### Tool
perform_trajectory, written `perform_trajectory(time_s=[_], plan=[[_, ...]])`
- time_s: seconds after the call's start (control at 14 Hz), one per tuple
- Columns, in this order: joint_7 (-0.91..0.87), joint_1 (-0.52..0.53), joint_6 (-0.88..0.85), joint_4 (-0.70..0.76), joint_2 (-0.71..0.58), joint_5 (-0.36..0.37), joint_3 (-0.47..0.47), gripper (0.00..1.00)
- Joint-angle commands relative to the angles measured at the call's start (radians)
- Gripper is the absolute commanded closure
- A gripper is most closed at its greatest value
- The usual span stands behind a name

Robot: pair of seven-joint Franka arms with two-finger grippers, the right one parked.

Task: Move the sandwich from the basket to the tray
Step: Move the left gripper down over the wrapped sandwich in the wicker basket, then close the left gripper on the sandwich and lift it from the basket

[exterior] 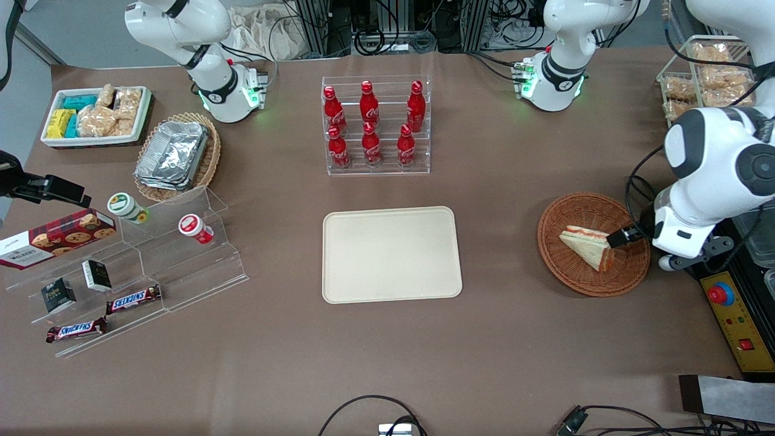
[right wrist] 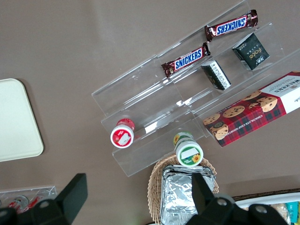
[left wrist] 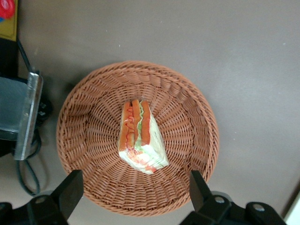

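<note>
One sandwich point(left wrist: 140, 137) in basket point(left wrist: 89, 117) under spread-fingered hand point(left wrist: 136, 190) (seemingly not touching).

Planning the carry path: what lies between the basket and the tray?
Nothing: in the front view only bare brown table separates the basket from the tray. The open pincer hovers above the sandwich.

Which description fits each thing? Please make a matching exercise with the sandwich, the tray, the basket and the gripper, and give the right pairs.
Things:
1. sandwich
2. tray
3. basket
4. gripper

Descriptions:
A. holds the sandwich, toward the working arm's end of the table
B. open, above the basket
C. nothing on it, nearer the front camera than the bottle rack
D. lies in the basket, fingers not touching it

Pairs: 1-D, 2-C, 3-A, 4-B
</note>
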Motion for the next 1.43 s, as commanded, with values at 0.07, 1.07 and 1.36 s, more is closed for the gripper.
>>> perform_trajectory(time_s=[0.07,1.07,1.36], plan=[[-0.022,0.013,0.189,-0.169,-0.043,-0.001,0.003,0.0],[-0.018,0.042,0.411,-0.211,0.132,0.003,0.003,0.0],[-0.009,0.042,0.371,-0.208,0.143,0.003,0.003,0.65]])
